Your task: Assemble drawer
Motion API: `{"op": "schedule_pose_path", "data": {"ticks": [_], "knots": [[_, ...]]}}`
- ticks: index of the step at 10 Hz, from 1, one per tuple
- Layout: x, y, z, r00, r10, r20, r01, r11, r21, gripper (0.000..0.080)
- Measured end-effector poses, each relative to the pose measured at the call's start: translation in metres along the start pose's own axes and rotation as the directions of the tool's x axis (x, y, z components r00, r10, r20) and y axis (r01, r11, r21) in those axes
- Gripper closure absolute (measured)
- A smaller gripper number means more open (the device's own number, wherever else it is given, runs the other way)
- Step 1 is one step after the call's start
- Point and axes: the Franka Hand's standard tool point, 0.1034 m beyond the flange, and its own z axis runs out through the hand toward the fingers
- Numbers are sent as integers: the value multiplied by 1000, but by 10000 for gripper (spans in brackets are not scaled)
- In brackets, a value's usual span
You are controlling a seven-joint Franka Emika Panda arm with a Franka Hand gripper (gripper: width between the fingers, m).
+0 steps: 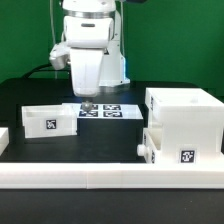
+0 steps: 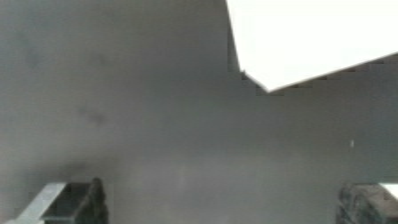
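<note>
The drawer's large white casing stands at the exterior view's right. One knobbed tray sits in its lower slot, sticking out a little, with its knob facing the exterior view's left. A second shallow tray with a square tag lies loose on the table at the left. My gripper hangs just above the table between them, near the marker board. It is open and empty. In the wrist view the fingertips stand wide apart over bare dark table, and the gripper holds nothing.
A long low white rail runs along the table's front edge. Another white piece shows at the far left. In the wrist view a blurred white corner shows ahead of the gripper; I cannot tell which part it is.
</note>
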Motion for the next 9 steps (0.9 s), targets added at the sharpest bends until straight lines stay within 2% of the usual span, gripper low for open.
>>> {"op": "schedule_pose_path", "data": {"ticks": [1, 2, 3, 7, 8, 9], "knots": [[-9, -12, 3, 999, 55, -1, -55, 998, -7, 151], [-20, -23, 3, 998, 68, -6, -68, 997, -26, 151], [-25, -28, 3, 992, 128, -10, -128, 991, -31, 151], [-22, -27, 5, 919, 394, -20, -394, 919, -25, 151], [-27, -27, 6, 896, 443, -32, -444, 894, -59, 151], [-35, -34, 8, 833, 552, -40, -554, 831, -59, 151]]}}
